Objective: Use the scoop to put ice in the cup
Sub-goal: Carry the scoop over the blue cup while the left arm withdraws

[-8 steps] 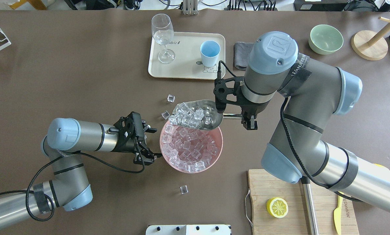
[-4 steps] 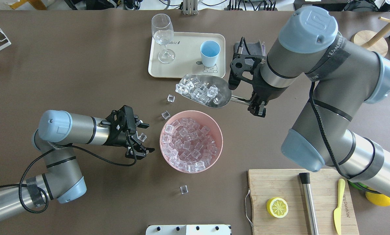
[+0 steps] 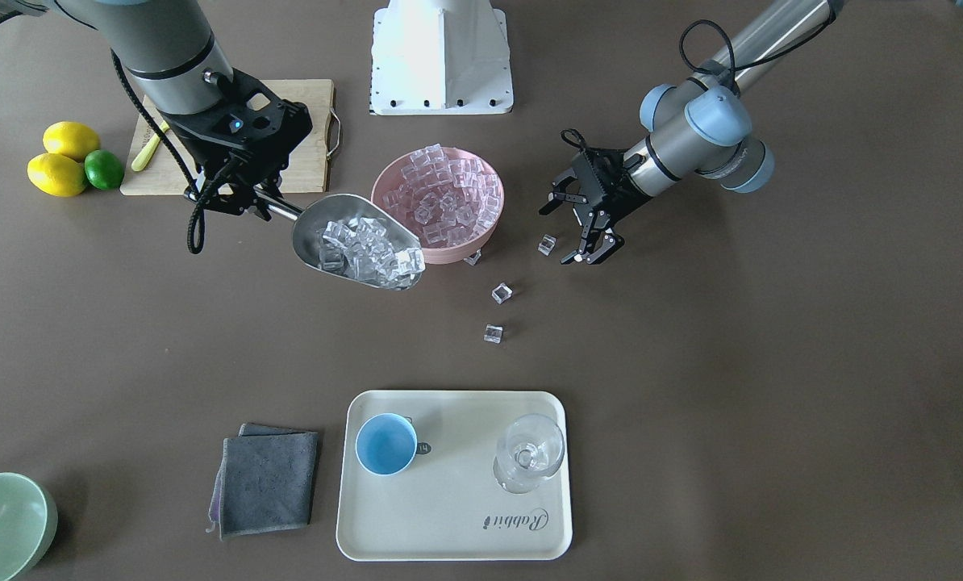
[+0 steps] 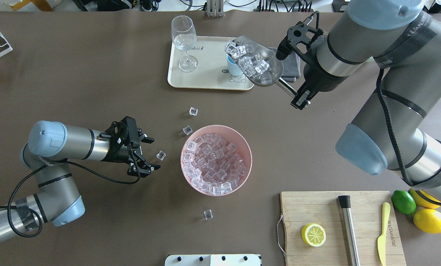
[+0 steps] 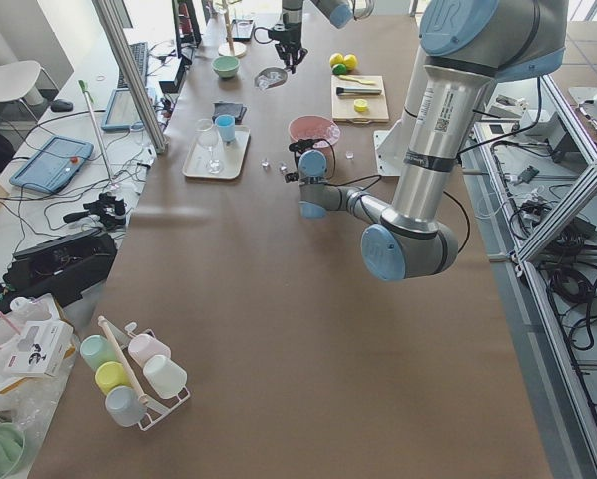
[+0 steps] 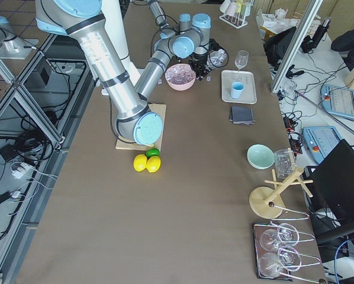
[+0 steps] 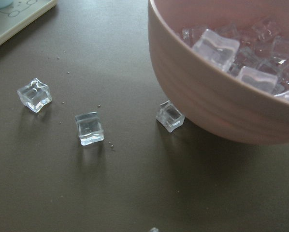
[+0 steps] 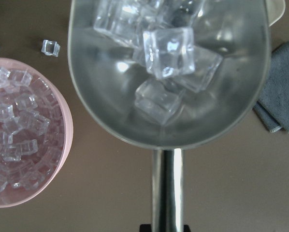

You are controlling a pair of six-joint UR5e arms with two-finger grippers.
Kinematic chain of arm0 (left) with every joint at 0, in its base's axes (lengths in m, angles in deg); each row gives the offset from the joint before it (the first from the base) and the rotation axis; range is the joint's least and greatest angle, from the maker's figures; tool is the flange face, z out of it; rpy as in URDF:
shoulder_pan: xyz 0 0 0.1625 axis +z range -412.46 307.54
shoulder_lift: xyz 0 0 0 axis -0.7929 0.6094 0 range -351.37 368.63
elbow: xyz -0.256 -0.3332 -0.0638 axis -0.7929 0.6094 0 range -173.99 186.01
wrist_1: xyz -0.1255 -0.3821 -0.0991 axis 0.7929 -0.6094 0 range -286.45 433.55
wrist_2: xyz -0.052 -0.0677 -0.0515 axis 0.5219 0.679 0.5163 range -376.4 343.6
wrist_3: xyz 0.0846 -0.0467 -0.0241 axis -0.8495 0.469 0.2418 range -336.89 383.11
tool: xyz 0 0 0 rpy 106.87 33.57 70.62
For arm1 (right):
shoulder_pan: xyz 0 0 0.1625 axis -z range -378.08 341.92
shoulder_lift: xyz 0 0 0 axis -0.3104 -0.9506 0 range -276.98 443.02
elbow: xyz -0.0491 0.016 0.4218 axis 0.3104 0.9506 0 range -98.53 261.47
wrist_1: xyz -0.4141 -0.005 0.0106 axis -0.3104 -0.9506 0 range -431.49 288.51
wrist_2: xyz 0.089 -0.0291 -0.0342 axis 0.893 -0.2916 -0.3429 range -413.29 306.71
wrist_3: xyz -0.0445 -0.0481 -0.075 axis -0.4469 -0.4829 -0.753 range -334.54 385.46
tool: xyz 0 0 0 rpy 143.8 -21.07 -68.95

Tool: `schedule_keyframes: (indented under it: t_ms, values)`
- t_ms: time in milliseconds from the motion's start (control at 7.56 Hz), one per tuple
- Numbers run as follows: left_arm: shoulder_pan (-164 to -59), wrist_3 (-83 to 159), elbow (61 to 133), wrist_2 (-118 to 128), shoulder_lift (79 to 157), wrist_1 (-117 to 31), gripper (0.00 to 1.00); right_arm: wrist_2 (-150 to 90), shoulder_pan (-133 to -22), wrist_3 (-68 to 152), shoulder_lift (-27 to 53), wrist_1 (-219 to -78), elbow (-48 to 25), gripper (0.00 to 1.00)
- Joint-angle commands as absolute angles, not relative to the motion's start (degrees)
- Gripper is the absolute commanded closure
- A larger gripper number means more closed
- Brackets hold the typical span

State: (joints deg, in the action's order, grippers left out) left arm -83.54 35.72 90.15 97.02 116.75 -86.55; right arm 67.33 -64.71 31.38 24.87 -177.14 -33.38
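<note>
Bench: your brown bench carries a cream tray at the far middle and a pink bowl nearer the robot.
Right claw: your right claw is clamped on the thin rod handle of the scoop and holds it off the bench.
Scoop: the trough is roughly level and loaded. In the overhead view its front lip overlaps the cup. It hangs well above the cup.
Ice: a heap of ice sits in the trough, and the wrist view shows it piled toward the mouth. More cubes fill the pink bowl.
Cup: the cup stands upright on the tray, on the side toward the grey cloth. Its inside shows plain blue in the front view. The stemmed glass stands at the tray's other end.
Left claw: your left claw is spread wide and holds nothing. It sits low beside the bowl, with one cube just off its fingertips.
Loose cubes: a few loose cubes lie scattered on the bench around the bowl, and one touches the bowl's foot.
</note>
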Motion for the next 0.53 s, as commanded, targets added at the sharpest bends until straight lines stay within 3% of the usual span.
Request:
schedule_keyframes:
  t_ms: [0,397]
  values:
    - [-86.89,35.41,90.21,100.12,113.85,-86.59,0.02,69.40,-68.08,44.27,25.36,-177.40,-31.74,1.00]
    - [-91.47,35.23,90.64,105.06,111.57,-86.41,0.02,69.93,-70.29,44.36,33.24,-187.84,-26.31,1.00]
